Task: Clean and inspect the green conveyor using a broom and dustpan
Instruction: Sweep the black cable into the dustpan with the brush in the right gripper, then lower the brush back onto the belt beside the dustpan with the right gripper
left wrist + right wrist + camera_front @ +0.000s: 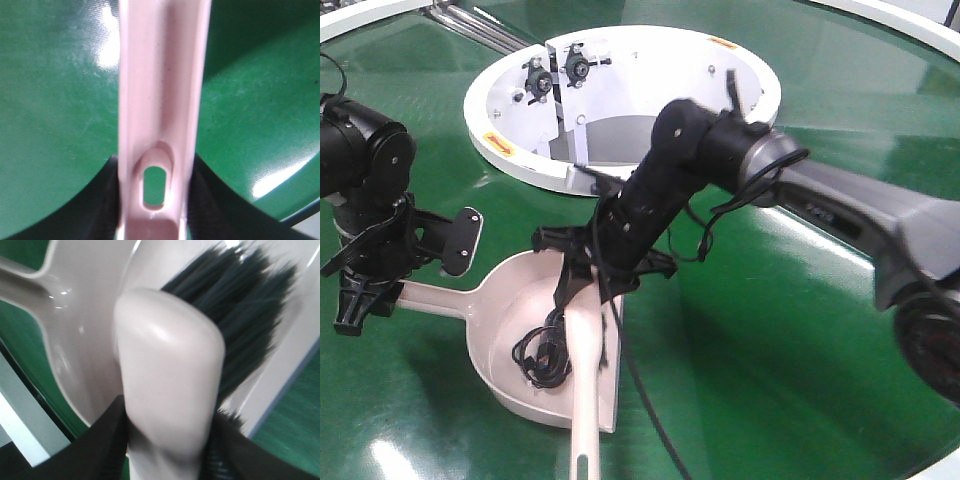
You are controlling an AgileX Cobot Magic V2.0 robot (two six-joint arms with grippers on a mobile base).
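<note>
Sweeping under way at the dustpan (pixel 505 300), flat on the green conveyor (pixel 770 330) just beside the near rim of the white hub (pixel 510 150), with a dark tangle (pixel 545 355) inside. Clamped at its handle by the left gripper (pixel 378 292); broom (pixel 585 390) gripped tight in the right gripper (pixel 595 265), bristles over the pan. Probably left: more sweeping, then inspecting.

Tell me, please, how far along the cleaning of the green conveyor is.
Done: both tools are picked up, the left gripper holding the dustpan by its handle, the right gripper holding the broom. In hand: the broom's bristles are inside the pan, where a dark tangle already lies. Left: probably sweeping and inspecting the rest of the green conveyor.
</note>
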